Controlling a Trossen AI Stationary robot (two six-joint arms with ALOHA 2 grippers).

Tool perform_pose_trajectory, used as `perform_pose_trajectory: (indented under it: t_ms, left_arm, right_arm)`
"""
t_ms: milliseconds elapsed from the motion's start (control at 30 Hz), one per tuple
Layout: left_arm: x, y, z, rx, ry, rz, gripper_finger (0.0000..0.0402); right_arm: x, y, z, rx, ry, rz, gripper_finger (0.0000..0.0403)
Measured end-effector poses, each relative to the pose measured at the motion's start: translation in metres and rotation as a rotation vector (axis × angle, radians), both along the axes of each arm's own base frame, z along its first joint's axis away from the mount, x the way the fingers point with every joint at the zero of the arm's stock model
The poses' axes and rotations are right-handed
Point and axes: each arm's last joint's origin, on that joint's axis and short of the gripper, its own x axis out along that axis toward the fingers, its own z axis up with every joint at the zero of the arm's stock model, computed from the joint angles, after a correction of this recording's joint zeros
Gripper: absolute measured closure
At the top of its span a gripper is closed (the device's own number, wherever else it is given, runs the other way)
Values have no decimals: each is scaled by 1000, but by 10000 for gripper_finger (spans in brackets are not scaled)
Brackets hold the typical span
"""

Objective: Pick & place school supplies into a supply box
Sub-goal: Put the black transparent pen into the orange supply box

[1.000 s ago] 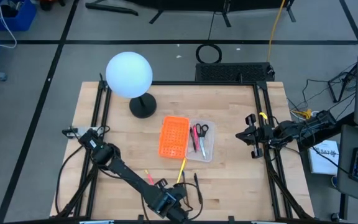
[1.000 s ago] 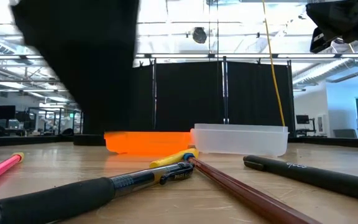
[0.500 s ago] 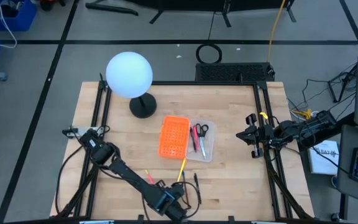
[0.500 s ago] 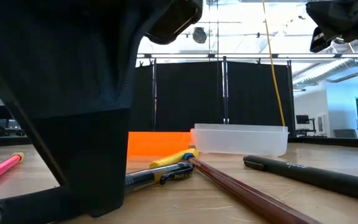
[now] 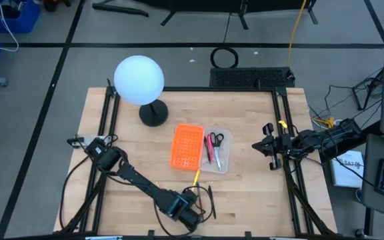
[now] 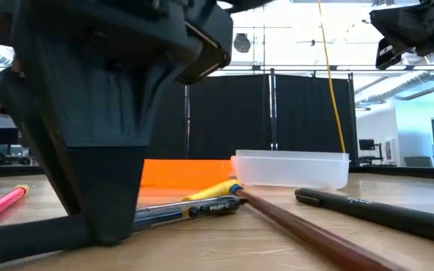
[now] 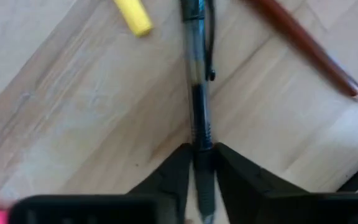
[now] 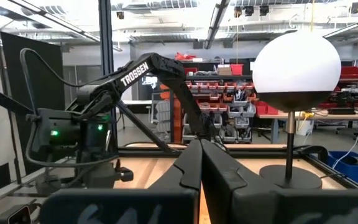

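Left hand (image 7: 202, 168) down on the table (image 5: 245, 120) near its front edge, fingers narrow and pinched on a black pen (image 7: 196, 81) lying flat. Beside it, a yellow pencil (image 7: 133, 15) and a brown pencil (image 7: 306, 43). Clear box (image 5: 217, 151) mid-table, holding scissors (image 5: 216, 139), beside the orange tray (image 5: 187, 146). Right hand (image 8: 200, 168) raised at the table's right edge, fingers closed together, holding nothing.

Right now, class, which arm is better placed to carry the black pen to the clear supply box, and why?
The left. The left gripper is down at the table's near edge, fingers closed on the black pen. The right gripper hangs shut at the right edge, beyond the supply box.
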Motion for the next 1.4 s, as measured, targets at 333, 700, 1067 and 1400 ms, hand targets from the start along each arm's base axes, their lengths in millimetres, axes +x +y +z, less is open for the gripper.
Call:
perform_pose_trajectory:
  t_ms: [333,700,1067,1400]
  left_arm:
    - [6,7,0,-22,-5,-56,371]
    - [9,6,51,93,-211,-45,371]
    - [6,6,86,84,-331,5,371]
    - [43,82,98,15,-346,354,357]
  right_arm:
    - [0,0,-1,-6,15,0,403]
    - [0,0,-1,-19,4,-4,403]
    - [0,0,0,-29,-3,-8,403]
    - [-1,0,3,-19,-34,-5,403]
